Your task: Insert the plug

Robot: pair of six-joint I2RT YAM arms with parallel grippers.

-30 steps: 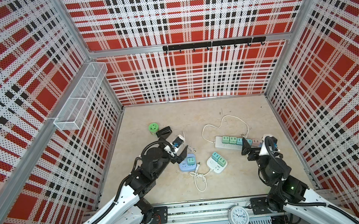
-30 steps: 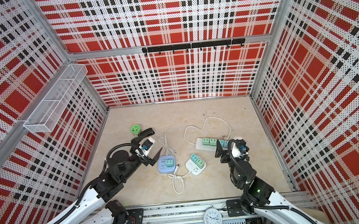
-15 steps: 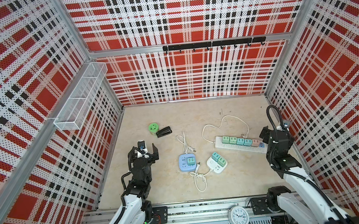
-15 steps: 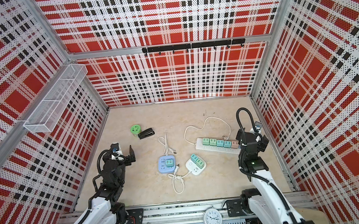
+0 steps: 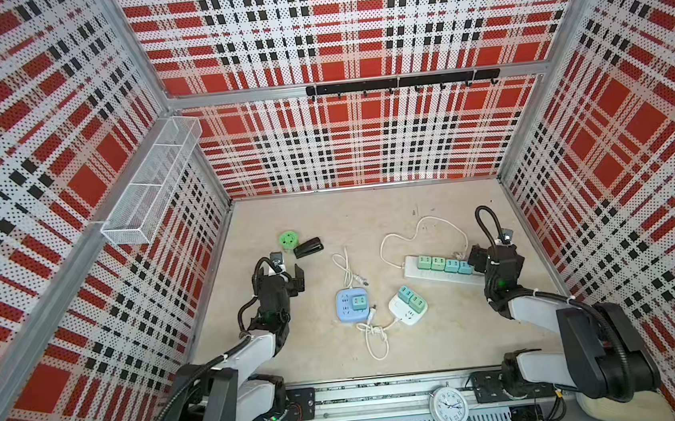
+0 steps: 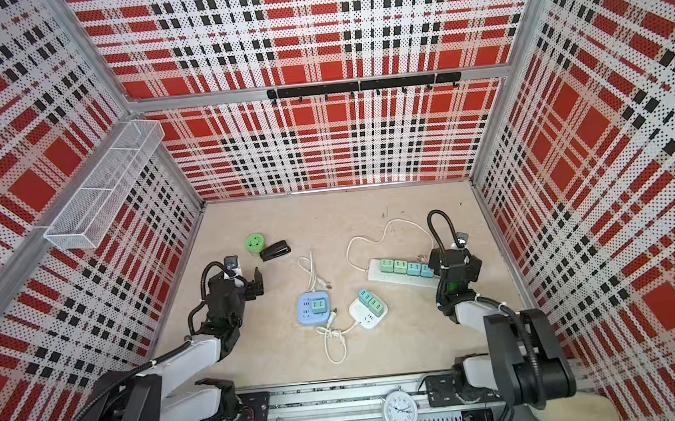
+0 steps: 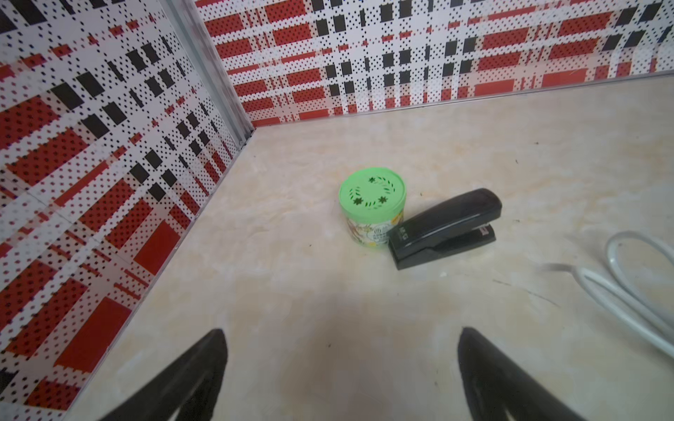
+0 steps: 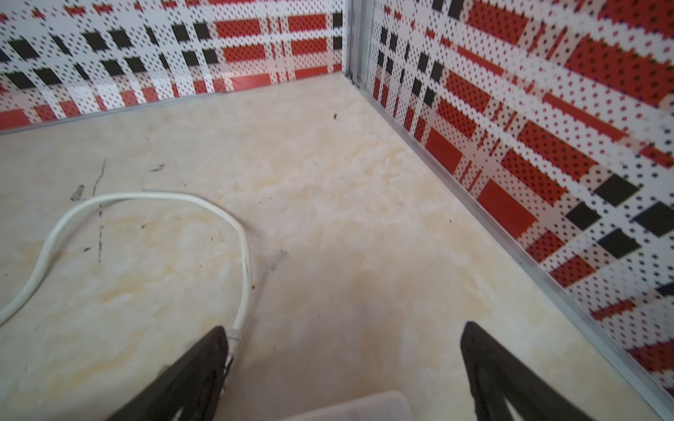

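Both grippers have their jaws spread wide and hold nothing. The left gripper (image 7: pixel 339 331) hangs over bare floor (image 7: pixel 291 291) short of one green canister (image 7: pixel 372 197) and one black stapler (image 7: pixel 445 226). The right gripper (image 8: pixel 341 324) hangs over the right end of one long strip (image 5: pixel 412 271), which carries four green adapters (image 5: pixel 438 263). Between the arms lie one blue block (image 5: pixel 345 308) carrying one adapter and one white block (image 5: pixel 404 314) carrying two. One loose plug (image 5: pixel 361 279) lies on the floor just beyond the blue block.
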